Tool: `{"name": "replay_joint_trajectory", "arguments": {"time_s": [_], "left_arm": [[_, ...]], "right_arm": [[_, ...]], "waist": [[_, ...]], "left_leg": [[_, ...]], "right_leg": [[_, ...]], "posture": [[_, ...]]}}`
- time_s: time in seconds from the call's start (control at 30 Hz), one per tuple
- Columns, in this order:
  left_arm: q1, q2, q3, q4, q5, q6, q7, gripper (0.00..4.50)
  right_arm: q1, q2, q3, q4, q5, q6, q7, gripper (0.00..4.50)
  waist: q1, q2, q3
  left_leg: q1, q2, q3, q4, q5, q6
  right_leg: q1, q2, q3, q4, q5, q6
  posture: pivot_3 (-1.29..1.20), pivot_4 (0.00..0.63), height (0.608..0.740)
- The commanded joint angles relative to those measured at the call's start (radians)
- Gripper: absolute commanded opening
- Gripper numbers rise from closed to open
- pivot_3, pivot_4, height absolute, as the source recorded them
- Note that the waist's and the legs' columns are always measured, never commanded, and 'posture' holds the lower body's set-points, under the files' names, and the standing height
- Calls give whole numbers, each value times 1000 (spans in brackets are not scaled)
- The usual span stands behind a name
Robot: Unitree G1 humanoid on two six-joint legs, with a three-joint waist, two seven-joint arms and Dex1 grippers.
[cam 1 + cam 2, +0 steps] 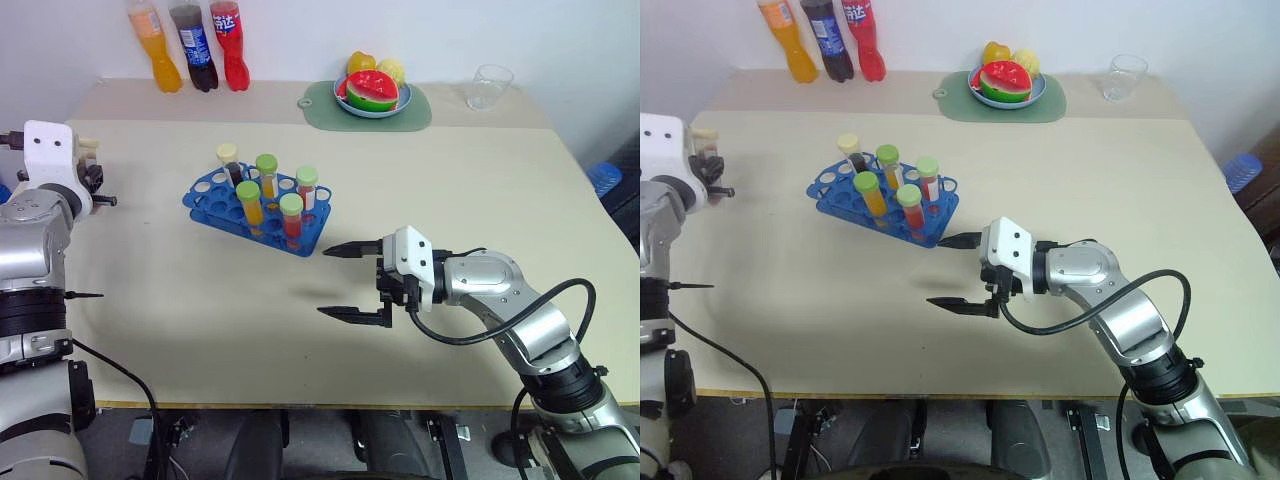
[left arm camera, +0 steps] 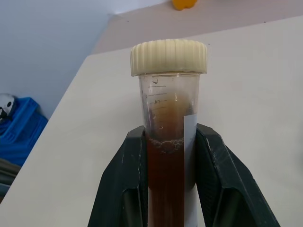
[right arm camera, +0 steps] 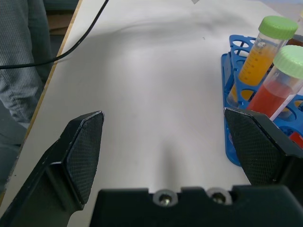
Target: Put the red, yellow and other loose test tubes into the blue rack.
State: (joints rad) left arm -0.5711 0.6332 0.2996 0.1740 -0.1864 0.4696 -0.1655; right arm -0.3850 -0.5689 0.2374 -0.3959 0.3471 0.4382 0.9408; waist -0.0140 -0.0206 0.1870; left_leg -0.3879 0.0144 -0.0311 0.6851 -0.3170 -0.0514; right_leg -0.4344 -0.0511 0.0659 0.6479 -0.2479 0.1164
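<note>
At the left edge of the head view, the left gripper (image 2: 165,184) is clenched on an upright brown tube (image 2: 166,142) with a cream cap, well apart from the blue rack (image 1: 258,215). The rack sits at centre-left on the table (image 1: 480,200), holding five capped tubes. The right gripper (image 1: 352,282), at lower centre just beside the rack's near corner, gapes wide and grasps nothing.
</note>
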Motion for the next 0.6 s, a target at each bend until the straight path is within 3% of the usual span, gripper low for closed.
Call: {"name": "replay_joint_trajectory", "arguments": {"time_s": [0.03, 0.1, 0.17, 0.37, 0.6], "left_arm": [[151, -379, -142, -276, -27, -457, 75, 746], [153, -405, -115, -261, -4, -497, 57, 746], [156, -407, -108, -253, 2, -526, 55, 746], [154, -404, -104, -261, 8, -543, 62, 746], [140, -409, -107, -256, 20, -533, 83, 746]], "right_arm": [[41, 94, 11, 62, -28, -50, -90, 4500], [48, 108, 9, 69, -38, -58, -94, 4500], [48, 114, 10, 75, -42, -65, -95, 4500], [44, 121, 12, 90, -46, -75, -90, 4500], [36, 125, 13, 100, -48, -81, -85, 4500]], "waist": [[32, 4, -8], [30, -5, -3], [6, -8, -4], [-4, -6, -4], [0, -6, -4]], "left_leg": [[1, -1, 0, 0, 1, -1], [-3, -5, 2, 3, 1, -2], [-12, -6, 3, 12, 1, -2], [14, -2, 3, 6, -3, 5], [12, -1, 2, 5, -3, 5]], "right_leg": [[3, -4, -1, -3, 0, 0], [-1, -11, -1, -3, 0, 0], [-10, -8, -2, 0, 1, 2], [14, -1, -1, -3, 1, 2], [13, -1, -1, -4, 1, 2]], "posture": [[0, 150, 734], [0, 150, 734], [0, 150, 734], [0, 150, 734], [0, 150, 734]]}}
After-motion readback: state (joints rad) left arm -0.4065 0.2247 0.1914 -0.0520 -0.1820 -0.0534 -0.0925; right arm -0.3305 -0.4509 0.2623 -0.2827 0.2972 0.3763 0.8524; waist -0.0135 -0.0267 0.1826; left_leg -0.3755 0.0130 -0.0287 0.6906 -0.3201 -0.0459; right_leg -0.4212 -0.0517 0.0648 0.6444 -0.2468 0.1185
